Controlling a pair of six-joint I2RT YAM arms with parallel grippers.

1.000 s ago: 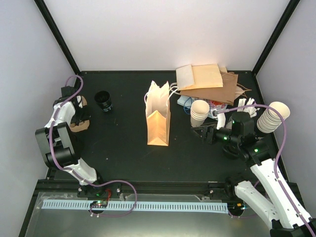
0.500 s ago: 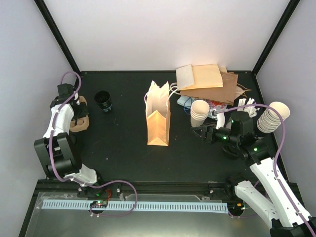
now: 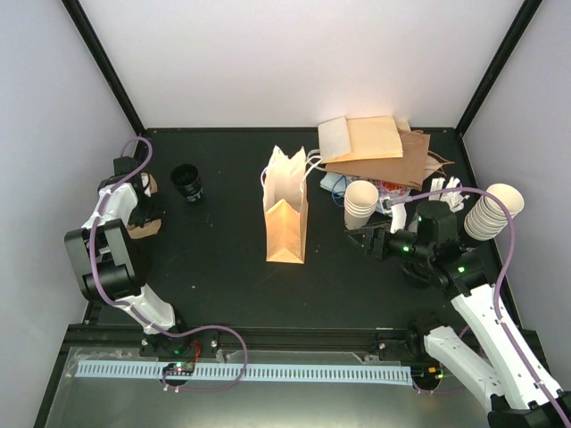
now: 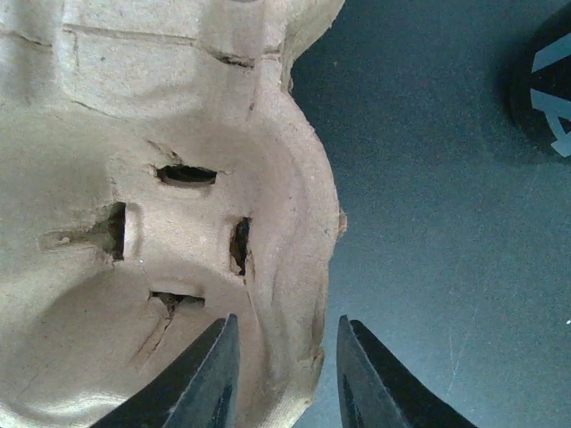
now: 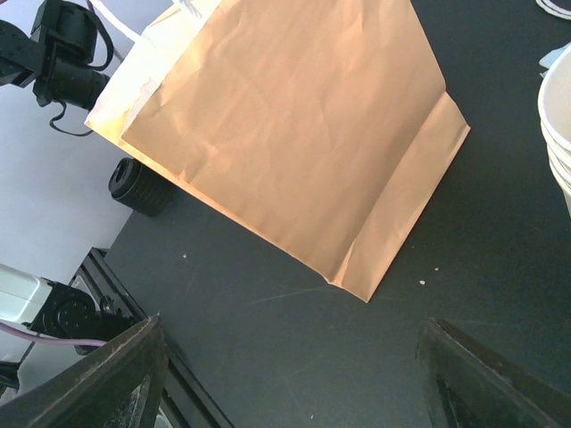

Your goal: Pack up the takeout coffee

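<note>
Noting black cup (image 3: 186, 182) standing upper left, outside upright brown paper bag (image 3: 286, 214): nothing packed. Straddling brown pulp tray (image 4: 134, 223) rim with left end effector (image 4: 287, 330), grip unclear; holding right end effector (image 5: 287, 352) splayed, empty.

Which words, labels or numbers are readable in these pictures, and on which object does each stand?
Black cup: pale printed marks, cut off by the picture edge, unreadable.
Packet behind the cup stack: red and blue print, too small to read.
Paper bag: no print visible.
</note>
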